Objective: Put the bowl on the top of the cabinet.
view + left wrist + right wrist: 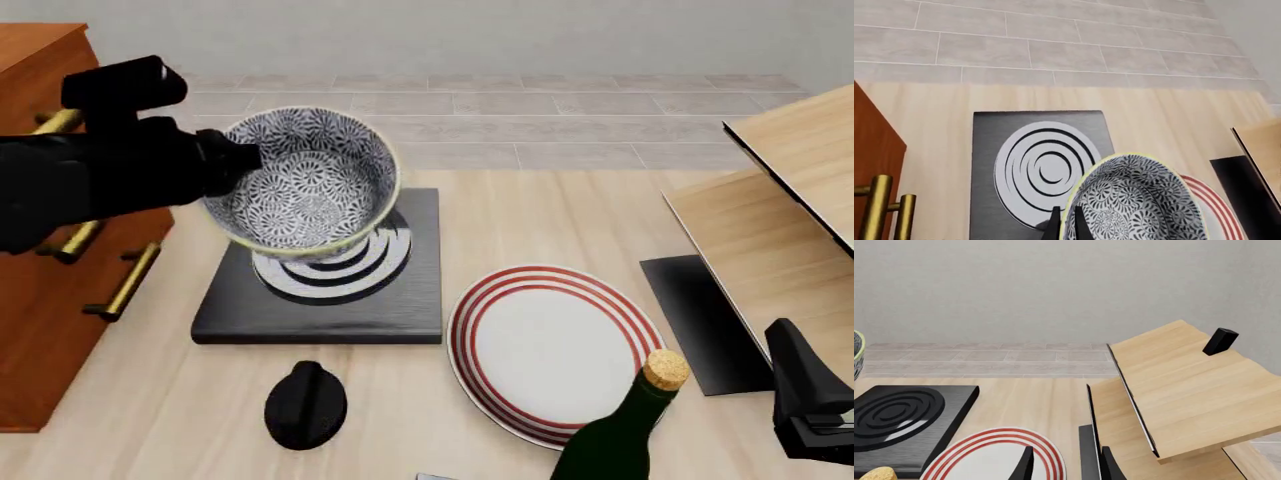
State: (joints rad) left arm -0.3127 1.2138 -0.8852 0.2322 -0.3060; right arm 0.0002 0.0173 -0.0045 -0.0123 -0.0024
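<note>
Above the black stove plate (320,300), tilted, held off the table: bowl (314,185), deep, round, blue floral glaze, pale rim; likely rigid, slick, breakable, moderately heavy, best held at the rim. Left gripper (234,160) pinches that rim, jaws closed on the wall. Cabinet (40,250), reddish wood, brass bar handles, stands just beside. Right gripper (1064,465) idle, jaws parted, empty.

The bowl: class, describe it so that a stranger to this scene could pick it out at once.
Start at the reddish-brown cabinet on the table's left. Just right of it, the left gripper holds the bowl tilted above the black stove plate. Unlike the flat red-ringed plate nearby, it is deep, with dense dark-blue patterning.
</note>
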